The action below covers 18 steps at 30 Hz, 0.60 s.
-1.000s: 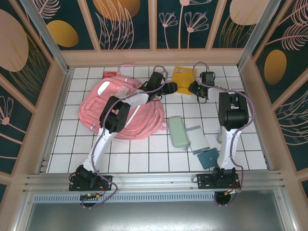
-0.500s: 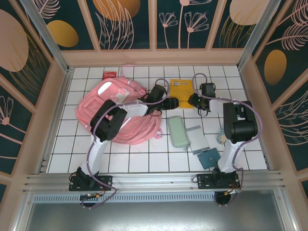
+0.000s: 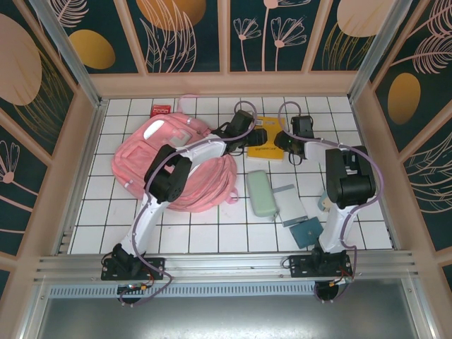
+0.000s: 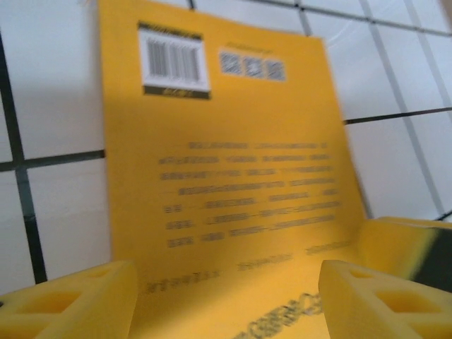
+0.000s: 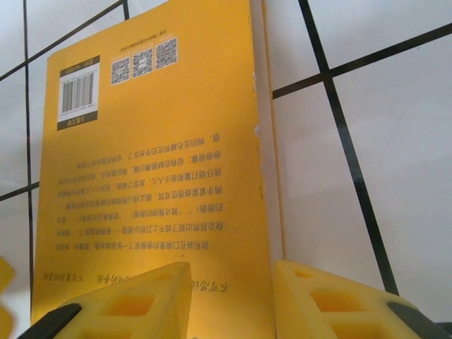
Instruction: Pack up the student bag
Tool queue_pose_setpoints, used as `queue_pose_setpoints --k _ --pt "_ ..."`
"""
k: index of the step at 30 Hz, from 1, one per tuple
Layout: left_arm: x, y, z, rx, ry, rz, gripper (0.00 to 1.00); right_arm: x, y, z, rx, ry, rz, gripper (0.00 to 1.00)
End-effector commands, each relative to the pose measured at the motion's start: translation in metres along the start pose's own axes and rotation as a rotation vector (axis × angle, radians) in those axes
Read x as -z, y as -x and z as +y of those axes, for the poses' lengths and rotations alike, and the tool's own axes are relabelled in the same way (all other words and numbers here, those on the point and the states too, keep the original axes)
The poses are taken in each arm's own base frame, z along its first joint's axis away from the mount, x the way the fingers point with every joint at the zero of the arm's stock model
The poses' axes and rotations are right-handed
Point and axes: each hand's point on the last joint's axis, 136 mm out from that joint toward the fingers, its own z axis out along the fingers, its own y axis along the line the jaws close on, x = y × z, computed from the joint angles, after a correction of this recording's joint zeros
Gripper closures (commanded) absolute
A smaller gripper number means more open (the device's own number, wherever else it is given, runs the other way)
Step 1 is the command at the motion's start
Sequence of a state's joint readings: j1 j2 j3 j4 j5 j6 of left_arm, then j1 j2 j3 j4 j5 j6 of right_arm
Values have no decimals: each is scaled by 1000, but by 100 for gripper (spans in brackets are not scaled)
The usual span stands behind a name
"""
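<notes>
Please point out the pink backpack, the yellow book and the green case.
pink backpack [image 3: 134, 161]: top view, left fabric panel.
yellow book [image 5: 155, 162]: right wrist view, back cover middle.
green case [image 3: 261, 194]: top view, its middle.

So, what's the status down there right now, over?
Both open: left gripper wide, right gripper narrower, low over the yellow book. The bag lies left of it, book not yet inside. In the way: left arm across the bag.

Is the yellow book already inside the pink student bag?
No, the yellow book lies on the white tiles, outside the student bag.
</notes>
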State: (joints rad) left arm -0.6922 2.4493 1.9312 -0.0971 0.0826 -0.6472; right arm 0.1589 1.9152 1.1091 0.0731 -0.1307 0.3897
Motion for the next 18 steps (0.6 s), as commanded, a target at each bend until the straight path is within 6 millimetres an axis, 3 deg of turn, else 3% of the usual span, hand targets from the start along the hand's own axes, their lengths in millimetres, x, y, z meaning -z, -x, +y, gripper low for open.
queue_pose_setpoints --k 1,6,9,14,18 --pt "-12 -24 33 -11 118 84 32 -11 -3 -7 22 -43 20 64" --pt "-4 -24 45 -4 185 70 31 -20 -12 -14 13 -59 50 64" --pt "-4 -25 40 -13 159 83 32 -24 -18 -12 10 -36 71 73" --pt "-13 -41 7 -6 -36 167 35 -26 -24 2 12 45 93 78" --pt "-8 -46 -21 10 -196 204 37 -27 -26 3 7 54 103 79"
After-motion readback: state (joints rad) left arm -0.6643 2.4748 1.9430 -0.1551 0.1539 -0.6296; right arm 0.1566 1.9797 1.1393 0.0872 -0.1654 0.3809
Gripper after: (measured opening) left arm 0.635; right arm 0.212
